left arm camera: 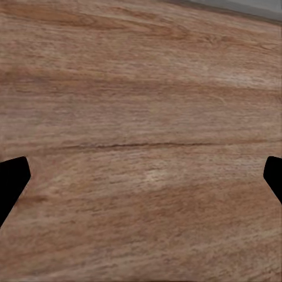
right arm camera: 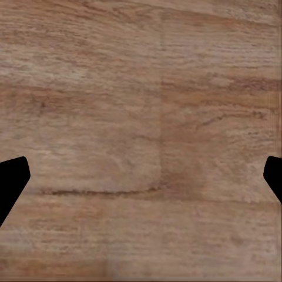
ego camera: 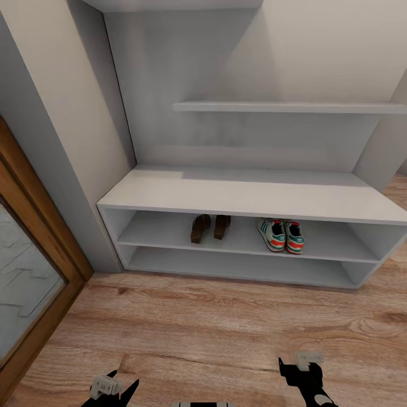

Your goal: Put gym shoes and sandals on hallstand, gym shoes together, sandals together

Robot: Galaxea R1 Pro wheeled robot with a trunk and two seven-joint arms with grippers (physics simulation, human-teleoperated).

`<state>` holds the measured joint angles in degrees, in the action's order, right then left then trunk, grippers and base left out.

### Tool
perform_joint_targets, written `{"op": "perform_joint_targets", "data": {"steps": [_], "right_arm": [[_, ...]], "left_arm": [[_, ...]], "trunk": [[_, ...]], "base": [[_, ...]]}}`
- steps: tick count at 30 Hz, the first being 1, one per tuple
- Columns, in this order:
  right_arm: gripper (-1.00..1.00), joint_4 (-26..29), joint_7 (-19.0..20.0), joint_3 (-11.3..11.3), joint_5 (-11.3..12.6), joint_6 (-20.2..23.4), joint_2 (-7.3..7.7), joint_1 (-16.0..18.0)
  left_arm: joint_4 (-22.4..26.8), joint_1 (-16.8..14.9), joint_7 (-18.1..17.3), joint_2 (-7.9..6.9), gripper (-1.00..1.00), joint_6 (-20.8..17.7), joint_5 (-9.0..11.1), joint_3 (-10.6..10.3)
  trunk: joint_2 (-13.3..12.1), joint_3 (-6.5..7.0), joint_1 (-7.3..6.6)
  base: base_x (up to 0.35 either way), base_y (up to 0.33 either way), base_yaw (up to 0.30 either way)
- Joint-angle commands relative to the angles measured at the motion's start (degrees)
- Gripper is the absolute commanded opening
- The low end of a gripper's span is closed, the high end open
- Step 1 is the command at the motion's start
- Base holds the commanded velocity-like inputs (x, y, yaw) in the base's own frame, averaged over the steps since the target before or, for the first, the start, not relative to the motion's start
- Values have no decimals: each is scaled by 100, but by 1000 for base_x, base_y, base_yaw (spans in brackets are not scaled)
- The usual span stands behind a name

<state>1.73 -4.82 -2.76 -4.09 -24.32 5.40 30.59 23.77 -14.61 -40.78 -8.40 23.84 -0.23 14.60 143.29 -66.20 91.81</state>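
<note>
1. In the head view, the big grey hallstand (ego camera: pixel 249 195) stands against the wall. It is the landmark here.
2. The two brown sandals (ego camera: pixel 210 226) sit side by side on the hallstand's upper open shelf, just under the bench top. They are near the middle of that shelf.
3. The two gym shoes (ego camera: pixel 281 235) sit on the same shelf, side by side and touching. They are to the right of the sandals, with a gap between the pairs.
4. The wood corridor floor (ego camera: pixel 215 328) lies in front of the hallstand.
5. A wooden door frame (ego camera: pixel 34 243) with a glass pane stands to the left of the hallstand.
6. The left gripper (ego camera: pixel 113 389) and the right gripper (ego camera: pixel 302 370) hang low over the floor, well apart from the hallstand.
7. In the left wrist view, the left gripper (left arm camera: pixel 141 176) has its two black fingertips (left arm camera: pixel 13 182) far apart. It holds nothing, and floor planks lie below it.
8. In the right wrist view, the right gripper (right arm camera: pixel 141 176) is also spread wide, with fingertips (right arm camera: pixel 13 182) at each edge. It holds nothing over the floor.
</note>
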Motion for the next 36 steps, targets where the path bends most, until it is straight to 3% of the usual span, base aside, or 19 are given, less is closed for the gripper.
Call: {"op": "perform_joint_targets", "data": {"steps": [1,15,20,30,36], "right_arm": [[100,-6,-15,-23,-45,-15,9,1],[100,-9,-27,-23,-31,-11,6,-26],[100,-12,-28,-23,-31,-11,-1,-48],[100,-15,-28,-23,-31,-4,-41,-86],[100,-19,-28,-23,-40,-8,-51,-128]], "left_arm": [[-7,-1,-25,3,100,8,-1,34],[-13,37,35,-3,100,10,14,43],[-17,37,35,-9,100,7,14,43],[-21,37,35,-10,100,6,-3,551],[-57,37,33,2,100,8,-11,600]], "trunk": [[2,-4,-1],[2,-4,-1],[-5,106,-14],[-406,286,-234],[-647,394,-365]], "base": [[0,0,0],[0,0,0],[0,0,0],[0,0,0],[0,0,0]]}}
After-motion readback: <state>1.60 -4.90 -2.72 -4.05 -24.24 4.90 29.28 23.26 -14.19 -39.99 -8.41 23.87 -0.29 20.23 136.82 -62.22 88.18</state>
